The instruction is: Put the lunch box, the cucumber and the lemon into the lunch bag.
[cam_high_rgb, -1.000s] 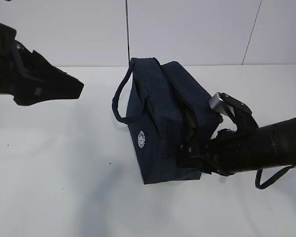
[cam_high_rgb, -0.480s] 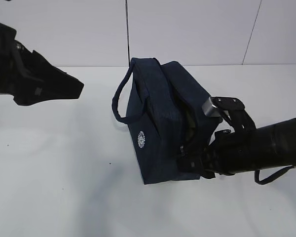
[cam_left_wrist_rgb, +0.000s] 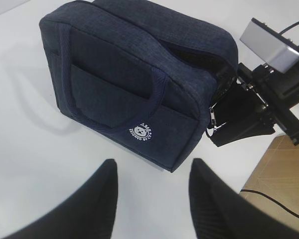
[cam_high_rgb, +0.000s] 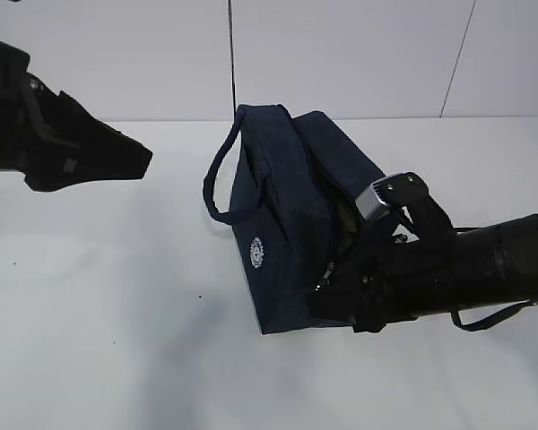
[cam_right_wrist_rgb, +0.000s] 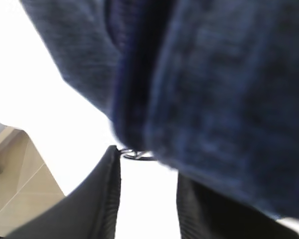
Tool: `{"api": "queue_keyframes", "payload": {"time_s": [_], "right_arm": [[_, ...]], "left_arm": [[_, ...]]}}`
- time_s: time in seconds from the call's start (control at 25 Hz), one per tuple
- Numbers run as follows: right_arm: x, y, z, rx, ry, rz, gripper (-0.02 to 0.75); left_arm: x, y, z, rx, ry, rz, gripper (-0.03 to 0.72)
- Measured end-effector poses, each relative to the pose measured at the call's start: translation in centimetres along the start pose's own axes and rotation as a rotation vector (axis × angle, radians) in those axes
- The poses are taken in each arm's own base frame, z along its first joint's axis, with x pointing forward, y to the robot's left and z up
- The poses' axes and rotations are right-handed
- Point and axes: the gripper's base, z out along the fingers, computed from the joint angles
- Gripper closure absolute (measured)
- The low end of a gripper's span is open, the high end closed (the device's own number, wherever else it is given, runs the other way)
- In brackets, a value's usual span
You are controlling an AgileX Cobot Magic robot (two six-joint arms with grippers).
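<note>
The dark navy lunch bag (cam_high_rgb: pixel 282 215) stands on the white table, its round white logo (cam_left_wrist_rgb: pixel 143 131) facing the left wrist camera and its top gaping. My right gripper (cam_high_rgb: pixel 327 300) is open at the bag's right end, low by the corner. In the right wrist view the bag (cam_right_wrist_rgb: pixel 214 74) fills the frame and the metal ring pull (cam_right_wrist_rgb: pixel 134 155) touches the tip of the right gripper's (cam_right_wrist_rgb: pixel 148 167) left finger; the gap between the fingers is bare. My left gripper (cam_left_wrist_rgb: pixel 153 167) hangs open above the table in front of the bag, at far left (cam_high_rgb: pixel 117 161). Lunch box, cucumber and lemon are out of view.
The white table (cam_high_rgb: pixel 117 296) spreads all round the bag, with a white wall behind. In the left wrist view the table's right edge gives onto a wooden floor (cam_left_wrist_rgb: pixel 284 169) with a black cable (cam_left_wrist_rgb: pixel 274 199).
My right arm has turned and edged slightly leftward along the bag's right end, bringing its fingers close to the zipper pull. The left arm and the bag have stayed still.
</note>
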Motion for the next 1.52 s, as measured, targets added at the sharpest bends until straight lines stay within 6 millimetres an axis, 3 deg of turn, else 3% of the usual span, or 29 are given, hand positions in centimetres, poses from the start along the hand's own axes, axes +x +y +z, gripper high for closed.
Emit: {"api": "queue_keyframes", "payload": {"time_s": [0.68,1.24,1.52], "right_arm": [[0.0,-0.2,0.0,0.017,0.004,0.067,0.531],[0.2,1.0,-0.1,-0.104,0.029,0.173,0.531],[-1.1,1.9,-1.5,-0.103,-0.021,0.139,0.531]], "left_arm": [[0.0,0.0,0.0,0.000,0.000,0.000,0.420],[0.0,0.0,0.0,0.000,0.000,0.000,0.420],[0.0,0.0,0.0,-0.001,-0.001,0.000,0.420]]}}
